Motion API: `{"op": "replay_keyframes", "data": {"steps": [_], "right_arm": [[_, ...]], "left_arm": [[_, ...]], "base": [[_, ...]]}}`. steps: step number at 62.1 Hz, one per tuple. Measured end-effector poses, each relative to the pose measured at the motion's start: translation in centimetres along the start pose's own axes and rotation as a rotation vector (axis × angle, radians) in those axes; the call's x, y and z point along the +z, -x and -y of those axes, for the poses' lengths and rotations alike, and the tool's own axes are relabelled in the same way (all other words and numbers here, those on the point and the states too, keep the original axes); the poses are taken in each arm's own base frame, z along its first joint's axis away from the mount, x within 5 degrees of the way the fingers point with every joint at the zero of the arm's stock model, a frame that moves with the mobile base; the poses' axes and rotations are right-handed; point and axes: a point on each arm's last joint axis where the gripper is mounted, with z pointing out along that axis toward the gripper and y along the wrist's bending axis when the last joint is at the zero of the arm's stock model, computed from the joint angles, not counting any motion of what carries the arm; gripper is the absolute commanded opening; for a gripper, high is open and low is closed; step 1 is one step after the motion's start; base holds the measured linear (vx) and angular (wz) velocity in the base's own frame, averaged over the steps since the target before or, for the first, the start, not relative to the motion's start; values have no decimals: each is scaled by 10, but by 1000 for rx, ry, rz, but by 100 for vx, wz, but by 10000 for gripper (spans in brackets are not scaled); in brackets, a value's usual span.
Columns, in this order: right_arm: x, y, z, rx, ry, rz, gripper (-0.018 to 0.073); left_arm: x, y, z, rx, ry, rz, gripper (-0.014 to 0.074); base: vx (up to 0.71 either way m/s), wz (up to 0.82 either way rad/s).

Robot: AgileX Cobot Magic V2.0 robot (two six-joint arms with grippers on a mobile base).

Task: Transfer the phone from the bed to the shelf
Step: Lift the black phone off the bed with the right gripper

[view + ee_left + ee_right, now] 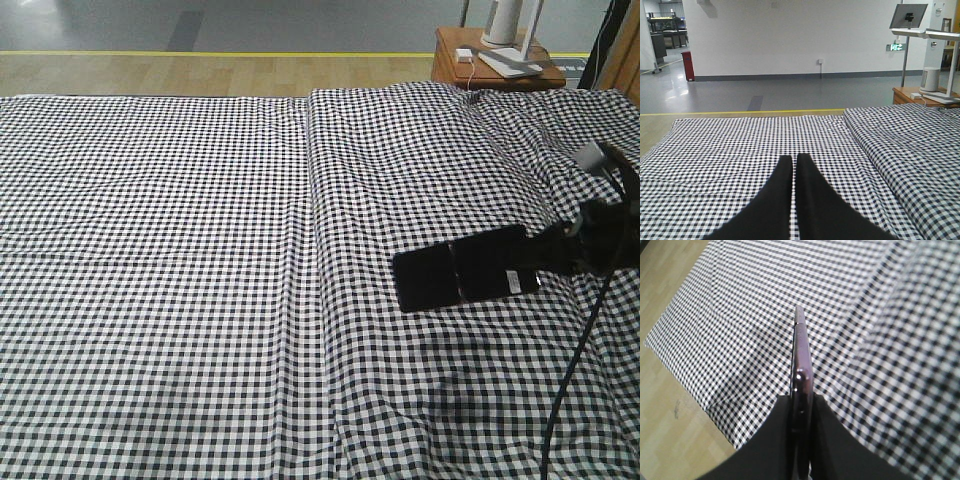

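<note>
The phone (460, 268), a glossy black slab, hangs tilted a little above the right half of the bed (180, 250), casting a faint shadow on the sheet. My right gripper (524, 276) is shut on its right end. In the right wrist view the phone (801, 352) shows edge-on, pinkish and shiny, clamped between the right gripper (802, 400) fingers over the bed (880, 315). My left gripper (793, 158) is shut with nothing in it, well above the bed (715, 145). The shelf is out of view.
A reddish-brown side table (480, 60) carrying white items stands past the bed's far right corner; the side table (912, 94) also shows from the left wrist. A fold ridge (310, 250) runs down the bed. Wooden floor (670, 405) lies beyond the bed's edge.
</note>
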Motion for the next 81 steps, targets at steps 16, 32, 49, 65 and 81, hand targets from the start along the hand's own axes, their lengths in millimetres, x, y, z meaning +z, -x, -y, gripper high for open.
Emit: {"op": "replay_keyframes", "data": {"steps": [16, 32, 49, 65, 81], "right_arm": [[-13, 24, -99, -285, 39, 18, -4], [-11, 21, -176, -473, 154, -10, -4], [9, 12, -219, -541, 285, -79, -3], [22, 3, -246, -598, 378, -131, -3], [23, 2, -248, -600, 387, -137, -3]], "left_arm": [[0, 0, 0, 0, 0, 0, 1], [0, 0, 0, 0, 0, 0, 1], [0, 0, 0, 0, 0, 0, 1], [0, 0, 0, 0, 0, 0, 1], [0, 0, 0, 0, 0, 0, 1]], "base": [[0, 0], [0, 0], [0, 0], [0, 0], [0, 0]]}}
